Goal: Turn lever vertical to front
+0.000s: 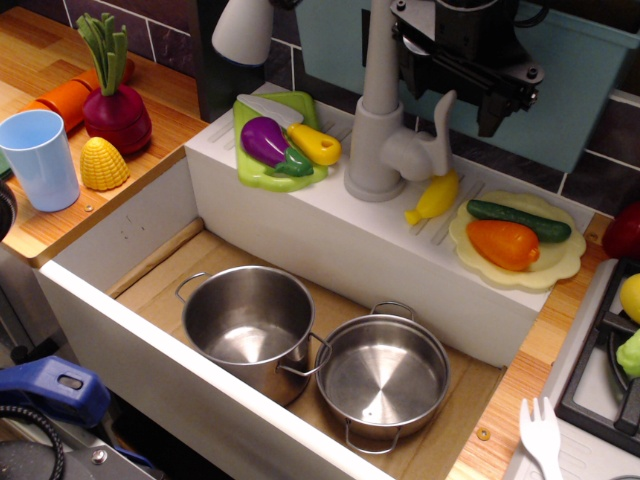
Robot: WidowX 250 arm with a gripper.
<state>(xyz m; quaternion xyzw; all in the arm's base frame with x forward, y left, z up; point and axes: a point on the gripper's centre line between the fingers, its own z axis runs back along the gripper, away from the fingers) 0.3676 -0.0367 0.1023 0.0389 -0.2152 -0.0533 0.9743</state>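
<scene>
The grey toy faucet [372,150] stands on the white sink ledge, with its tall spout column [378,60] rising out of the top of the frame. The lever [441,128] is a short curved grey handle on the rounded knob [405,157] at the faucet's right side. It stands about upright, with its tip pointing up. My black gripper [452,95] hangs just above and behind the lever's tip. Its fingers [490,112] are apart and hold nothing. It does not touch the lever.
A yellow banana [435,197] lies below the lever. A cream plate [560,262] with an orange pepper and a cucumber is to the right. A green board [250,172] with an eggplant is to the left. Two steel pots [250,320] [385,375] sit in the sink. A blue cup [38,158] is at the far left.
</scene>
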